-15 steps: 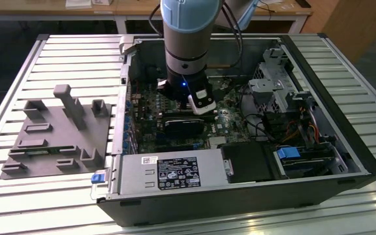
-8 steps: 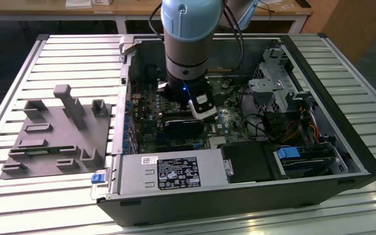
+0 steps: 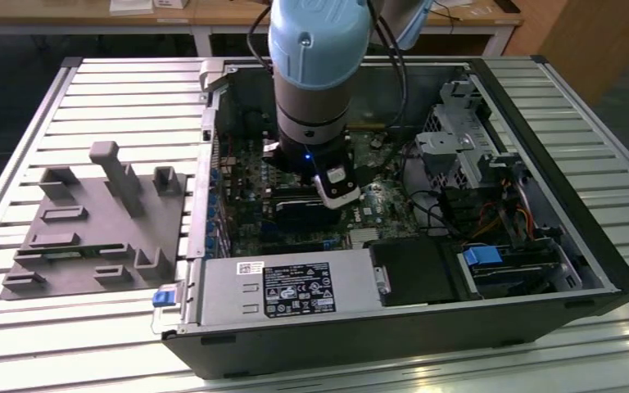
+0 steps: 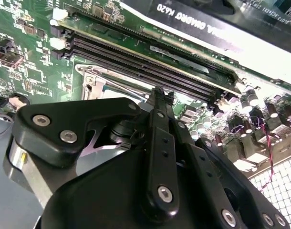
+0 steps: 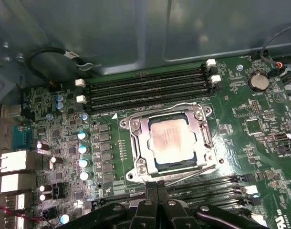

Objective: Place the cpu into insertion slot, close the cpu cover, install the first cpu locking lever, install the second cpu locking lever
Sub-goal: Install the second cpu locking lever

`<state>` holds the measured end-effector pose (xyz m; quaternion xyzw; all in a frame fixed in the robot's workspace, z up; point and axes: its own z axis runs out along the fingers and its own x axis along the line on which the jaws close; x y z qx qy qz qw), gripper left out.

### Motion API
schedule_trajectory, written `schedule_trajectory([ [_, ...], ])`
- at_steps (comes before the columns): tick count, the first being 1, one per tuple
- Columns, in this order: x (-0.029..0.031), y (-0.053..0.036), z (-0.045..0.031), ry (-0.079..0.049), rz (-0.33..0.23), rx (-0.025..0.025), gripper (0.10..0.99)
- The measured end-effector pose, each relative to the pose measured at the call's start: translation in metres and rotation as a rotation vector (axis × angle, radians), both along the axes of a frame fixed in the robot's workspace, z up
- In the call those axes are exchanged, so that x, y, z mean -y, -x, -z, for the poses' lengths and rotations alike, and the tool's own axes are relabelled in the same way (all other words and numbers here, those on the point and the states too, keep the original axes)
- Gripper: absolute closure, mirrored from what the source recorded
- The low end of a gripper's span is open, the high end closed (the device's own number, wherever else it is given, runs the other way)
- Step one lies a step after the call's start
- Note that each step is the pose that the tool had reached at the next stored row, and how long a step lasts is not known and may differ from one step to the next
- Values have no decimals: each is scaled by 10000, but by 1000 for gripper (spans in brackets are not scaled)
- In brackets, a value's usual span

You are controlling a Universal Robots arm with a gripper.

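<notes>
While the arm (image 3: 311,74) reaches down into the open computer case (image 3: 533,237), which lies on its side so the green circuit board (image 5: 241,119) faces up for access from above, the gripper (image 5: 157,191) hangs low over the board with its two fingers (image 4: 160,119) pressed together, pinching nothing that can be seen. Cpu (image 5: 173,138): silver-grey square, lying flat inside the insertion slot (image 5: 136,143), seated and level as far as the first wrist view tells. Cpu cover (image 5: 202,125): silvery frame, lying down around the chip with the metal top showing through its cut-out, so it looks already closed. Locking lever (image 5: 183,175): thin wire rod running along the socket edge nearest the gripper, whether latched cannot be told. Position relative to fingers: the closed tips sit just beside that near socket edge, close to the rod, apart from the chip itself. Memory slots (image 5: 145,88): long, black, lying beyond the socket's far side.
</notes>
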<state>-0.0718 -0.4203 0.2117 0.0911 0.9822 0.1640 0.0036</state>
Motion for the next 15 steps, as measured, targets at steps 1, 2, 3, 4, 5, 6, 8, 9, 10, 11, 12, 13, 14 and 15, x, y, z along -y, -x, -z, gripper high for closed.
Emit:
schedule_trajectory([
  [1,7,7,7,-75,-3,0,984],
  [2,13,16,12,-153,-8,0,984],
  [3,18,26,19,-223,-11,-1,984],
  [4,24,32,28,-256,-13,-1,984],
  [5,28,36,38,-271,-15,1,984],
  [6,28,38,48,-279,-14,1,984],
  [8,29,50,62,-288,-14,-1,984],
  [9,29,60,67,-301,-15,0,984],
  [10,29,71,72,-325,-15,-1,984],
  [11,29,82,77,-348,-16,-1,984],
  [12,29,91,83,-372,-16,-1,984],
  [13,29,96,90,-413,-17,-1,984],
  [14,29,98,98,-470,-20,0,984],
  [15,29,101,106,-531,-21,0,984],
])
